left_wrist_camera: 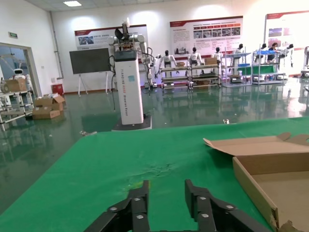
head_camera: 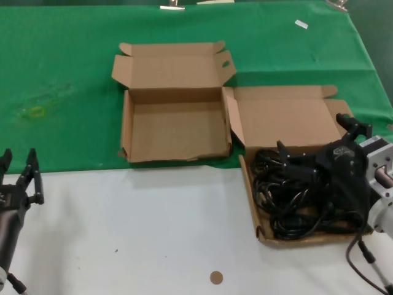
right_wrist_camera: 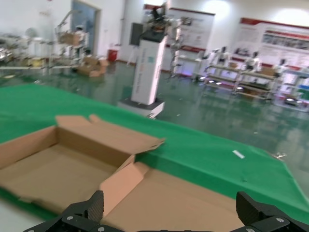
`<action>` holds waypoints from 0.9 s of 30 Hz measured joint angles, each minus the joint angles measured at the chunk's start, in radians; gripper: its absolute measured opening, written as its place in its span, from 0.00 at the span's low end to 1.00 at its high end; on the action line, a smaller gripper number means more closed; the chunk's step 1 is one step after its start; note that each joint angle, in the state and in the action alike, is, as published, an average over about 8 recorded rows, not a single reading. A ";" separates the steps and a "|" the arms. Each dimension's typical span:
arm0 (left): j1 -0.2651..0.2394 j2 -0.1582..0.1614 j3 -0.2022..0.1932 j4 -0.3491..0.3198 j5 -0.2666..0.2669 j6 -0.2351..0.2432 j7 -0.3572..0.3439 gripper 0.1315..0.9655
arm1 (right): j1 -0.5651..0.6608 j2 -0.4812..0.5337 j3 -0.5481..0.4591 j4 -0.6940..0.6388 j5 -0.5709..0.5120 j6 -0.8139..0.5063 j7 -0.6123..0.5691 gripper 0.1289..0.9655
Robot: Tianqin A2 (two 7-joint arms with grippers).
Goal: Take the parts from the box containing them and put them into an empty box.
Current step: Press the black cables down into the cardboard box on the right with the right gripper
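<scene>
The parts, black coiled power cords (head_camera: 288, 203), lie tangled in the brown box containing them (head_camera: 261, 228) at the right; its lid (head_camera: 282, 117) lies open behind. The empty box (head_camera: 175, 132) stands to its left with both lid ears spread. My right gripper (head_camera: 312, 136) hovers over the cords and the back of their box, open wide and empty. In the right wrist view, the gripper (right_wrist_camera: 170, 208) frames that lid (right_wrist_camera: 183, 203), with the empty box (right_wrist_camera: 53, 169) beyond. My left gripper (head_camera: 18, 163) is parked at the near left, closing and empty (left_wrist_camera: 167, 188).
A green cloth (head_camera: 61, 74) covers the far half of the table; the near half is white (head_camera: 123, 233). A small brown disc (head_camera: 216, 277) lies near the front edge. A white tag (head_camera: 301, 24) lies far back on the cloth.
</scene>
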 joint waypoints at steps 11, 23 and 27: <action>0.000 0.000 0.000 0.000 0.000 0.000 0.000 0.13 | 0.079 0.251 -0.165 0.024 0.074 -0.087 0.013 1.00; 0.000 0.000 0.000 0.000 0.000 0.000 0.000 0.03 | 0.181 0.463 -0.229 -0.009 -0.067 -0.344 0.123 1.00; 0.000 0.000 0.000 0.000 0.000 0.000 0.000 0.02 | 0.191 0.486 -0.181 -0.041 -0.128 -0.459 0.135 1.00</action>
